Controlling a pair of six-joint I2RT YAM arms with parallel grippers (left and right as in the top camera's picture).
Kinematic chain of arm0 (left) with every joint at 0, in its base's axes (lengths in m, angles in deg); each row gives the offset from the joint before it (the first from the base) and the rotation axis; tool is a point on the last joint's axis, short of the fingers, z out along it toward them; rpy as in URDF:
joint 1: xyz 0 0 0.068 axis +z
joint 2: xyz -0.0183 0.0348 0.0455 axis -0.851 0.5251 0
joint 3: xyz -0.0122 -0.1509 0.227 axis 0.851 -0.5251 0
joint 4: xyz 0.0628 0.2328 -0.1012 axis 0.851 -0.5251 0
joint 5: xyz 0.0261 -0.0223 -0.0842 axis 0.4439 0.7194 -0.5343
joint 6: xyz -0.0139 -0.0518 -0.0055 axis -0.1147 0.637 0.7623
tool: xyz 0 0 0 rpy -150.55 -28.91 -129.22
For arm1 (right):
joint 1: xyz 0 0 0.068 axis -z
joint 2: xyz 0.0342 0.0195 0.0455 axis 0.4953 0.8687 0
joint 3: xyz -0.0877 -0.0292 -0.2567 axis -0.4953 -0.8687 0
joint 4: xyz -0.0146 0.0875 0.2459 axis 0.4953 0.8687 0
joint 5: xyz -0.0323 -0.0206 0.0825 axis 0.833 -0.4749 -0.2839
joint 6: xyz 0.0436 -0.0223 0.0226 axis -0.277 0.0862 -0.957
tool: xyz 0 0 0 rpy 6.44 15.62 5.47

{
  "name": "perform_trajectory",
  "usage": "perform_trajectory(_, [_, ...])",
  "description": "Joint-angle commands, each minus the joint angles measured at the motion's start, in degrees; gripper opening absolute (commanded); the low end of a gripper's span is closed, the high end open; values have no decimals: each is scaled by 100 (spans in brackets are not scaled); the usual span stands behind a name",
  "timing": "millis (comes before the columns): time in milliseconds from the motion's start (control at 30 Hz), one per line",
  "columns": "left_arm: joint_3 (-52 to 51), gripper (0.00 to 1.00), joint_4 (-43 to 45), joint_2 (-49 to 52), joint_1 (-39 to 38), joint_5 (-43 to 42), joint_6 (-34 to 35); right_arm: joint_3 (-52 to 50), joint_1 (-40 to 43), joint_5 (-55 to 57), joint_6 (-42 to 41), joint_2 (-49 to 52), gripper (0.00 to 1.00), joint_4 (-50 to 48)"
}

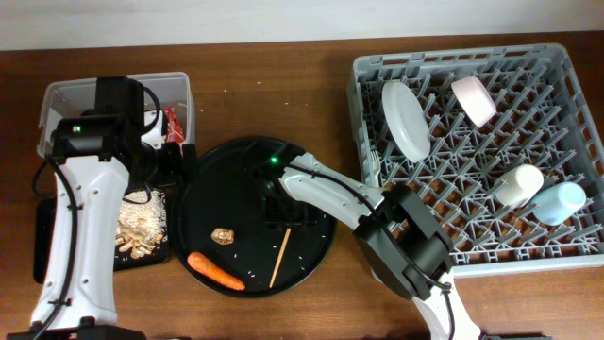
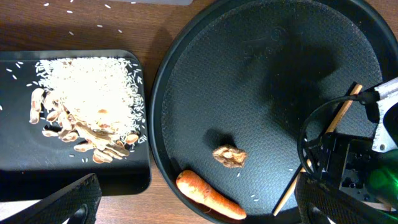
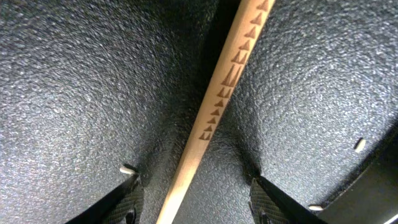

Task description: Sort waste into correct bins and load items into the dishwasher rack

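My right fingers are spread wide and low over the large round black tray, one tip on each side of the thin wooden chopstick, which lies flat on the tray's pebbled floor between them; neither tip touches it. The chopstick carries a row of small dark triangles along its shaft. On the same tray, well apart from it, lie a small beige food chunk and a small orange carrot near the rim. My left fingers are also wide apart, holding nothing, above the gap between the round tray and the shallow black rectangular tray, which holds white rice and beige scraps. Across the bench, the large grey plastic dishwasher rack carries a white round plate, a pale pink bowl, a small white cup and a light blue cup.
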Motion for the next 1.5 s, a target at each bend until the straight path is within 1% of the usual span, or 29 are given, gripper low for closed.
perform_trajectory(0, [20,99,13,7,17,61,57,-35,-111,-28,-70,269,43,-87])
perform_trajectory(33, [20,99,11,7,17,61,57,-37,-111,-31,-70,291,25,-85])
perform_trajectory(67, [20,99,9,7,17,59,57,-33,-109,-74,-68,286,11,-81])
perform_trajectory(133, [20,99,9,7,17,59,55,7,-70,-216,-68,280,4,-44])
perform_trajectory(233, [20,99,-7,7,17,61,55,391,236,-302,96,-98,4,127])
perform_trajectory(333, [20,99,0,7,17,61,55,1167,942,-11,1008,-1180,4,946])
perform_trajectory(367, [20,99,-2,7,17,61,55,1198,1276,457,1338,-1744,4,1445])
perform_trajectory(400, [20,99,-4,7,17,57,57,1198,1517,769,1543,-2017,4,1847])
perform_trajectory(500, [20,99,-7,7,13,57,57,1097,2175,887,2588,-2162,4,2597])
perform_trajectory(567, [20,99,-9,7,13,55,57,643,2411,883,3224,-2162,4,2505])
perform_trajectory(633, [20,99,-9,7,13,52,57,162,2415,890,3698,-2162,4,2155])
perform_trajectory(733, [20,99,-11,7,13,35,57,-317,2424,929,4059,-2155,4,1528])
perform_trajectory(767, [20,99,-9,7,13,13,57,-389,2452,929,4054,-2155,5,1285])
perform_trajectory(800, [20,99,-11,7,13,13,57,-387,2509,929,4057,-2155,14,1128])
perform_trajectory(833, [20,99,-15,7,13,13,57,-389,2559,929,4057,-2155,28,1082])
perform_trajectory(867, [20,99,-26,7,13,13,57,-387,2629,929,4059,-2155,52,1075])
perform_trajectory(900, [20,99,-28,7,13,13,59,-387,2675,929,4057,-2157,56,1088])
perform_trajectory(967, [20,99,-79,7,11,-52,59,-245,2809,931,4011,-2205,57,1220])
perform_trajectory(1033, [20,99,-160,7,11,-426,127,122,3012,933,4022,-2559,57,1469])
perform_trajectory(1067, [20,99,-278,7,-22,-417,483,223,3198,931,4065,-2870,59,1545])
perform_trajectory(1100, [-11,99,-400,7,-122,-417,761,225,3390,931,4063,-3117,66,1585])
perform_trajectory(1133, [-138,99,-553,7,-302,-417,1189,225,3670,929,4061,-3331,68,1679])
perform_trajectory(1200, [-721,99,-603,7,-787,-420,2299,223,4218,846,4004,-3453,68,1832])
perform_trajectory(1233, [-1156,99,-562,4,-1010,-439,3075,199,4476,636,4002,-3451,68,1843])
perform_trajectory(1267, [-1845,99,-142,4,-1307,-756,3582,190,4721,503,3998,-3451,68,1843])
perform_trajectory(1300, [-2253,99,267,7,-1432,-1010,3829,190,4822,422,3995,-3451,68,1840])
perform_trajectory(1367, [-2645,99,728,7,-1521,-1040,4113,190,4859,407,3995,-3451,68,1840])
perform_trajectory(1400, [-2992,99,1237,7,-1554,-1045,4227,190,4846,402,3995,-3451,68,1843])
perform_trajectory(1467, [-3532,99,1757,7,-1552,-951,4634,190,4841,404,3995,-3451,68,1845])
